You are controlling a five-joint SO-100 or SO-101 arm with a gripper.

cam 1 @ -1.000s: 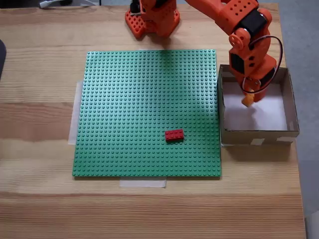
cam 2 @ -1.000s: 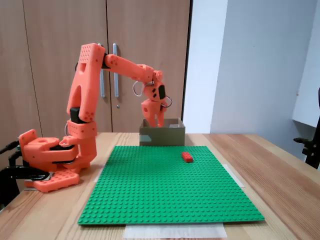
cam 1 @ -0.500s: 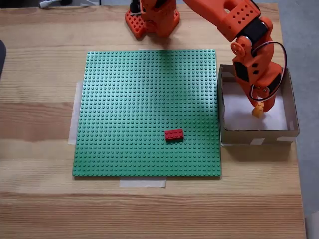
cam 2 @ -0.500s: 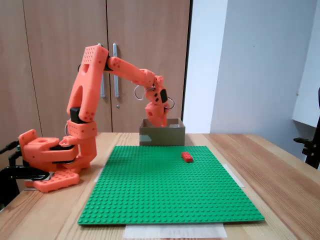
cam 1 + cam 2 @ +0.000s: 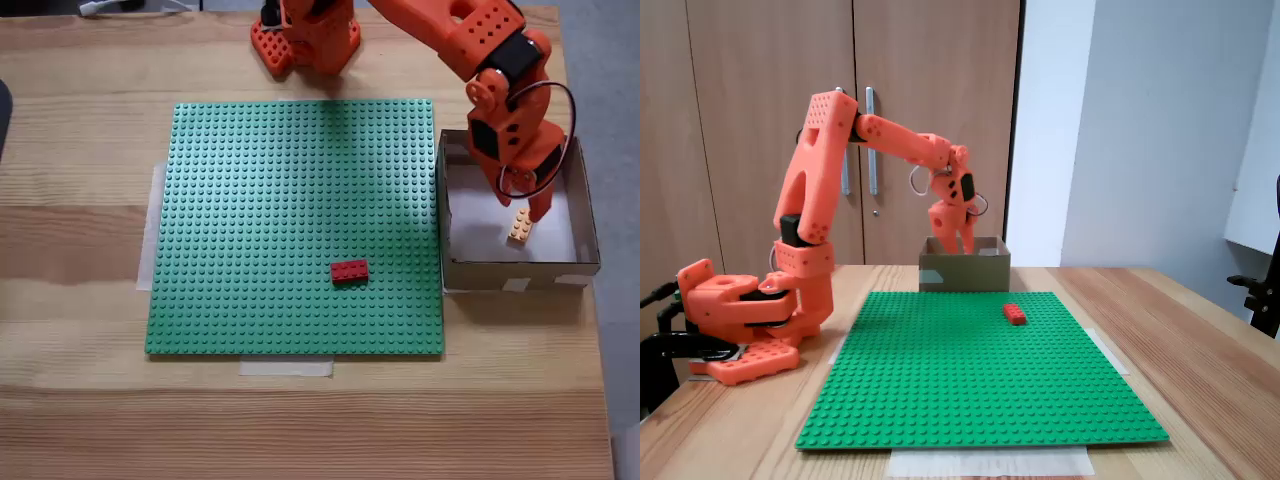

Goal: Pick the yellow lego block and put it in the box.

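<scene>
Box point(image 5: 519, 271): brown cardboard, white floor, set against the right edge of the green baseplate point(image 5: 290, 220) in the overhead-style fixed view. Yellow lego block point(image 5: 520, 226) is seen lying flat on the box floor, toward its near right corner. Gripper point(image 5: 535, 205) is held over the box just above the block, fingers parted and clear of it. Red brick point(image 5: 349, 270) is placed on the baseplate, left of the box.

Orange arm reaches out from its base, elbow high, wrist bent down; gripper point(image 5: 532, 205) point(image 5: 962, 238) points downward, jaws parted (gap small), nothing between them.
</scene>
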